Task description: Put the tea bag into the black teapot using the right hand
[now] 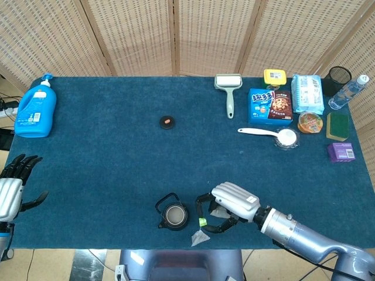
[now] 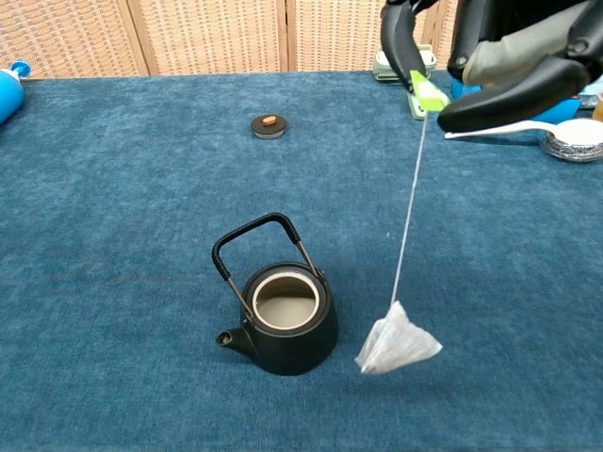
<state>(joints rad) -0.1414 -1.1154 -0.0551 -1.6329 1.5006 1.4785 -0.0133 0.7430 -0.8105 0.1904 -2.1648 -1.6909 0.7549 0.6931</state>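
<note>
The right hand (image 2: 509, 56) pinches the small green paper tag (image 2: 429, 94) of the white pyramid tea bag (image 2: 398, 344) between thumb and a finger. Holding by the tag lets the bag hang free on its thin white string (image 2: 407, 207), so it can be steered over a narrow opening. In the chest view the bag hangs just right of the black cast-iron teapot (image 2: 285, 325), near the table's front edge; whether its base touches the dark blue cloth-covered table (image 2: 122, 235) I cannot tell. It is not yet in the pot.

The teapot stands upright with its mouth open and its wire handle tilted back and left, leaving the opening clear from above and from the right. Its small round black lid (image 2: 268, 124) lies well apart, at the far side of the table.

The left hand (image 1: 12, 190) hovers at the near left edge, fingers apart, holding nothing.

Judgement: the carry is nearly finished. The bag must next rise above the rim and move left over the opening. Risk: a swinging bag may catch on the rim or handle.
</note>
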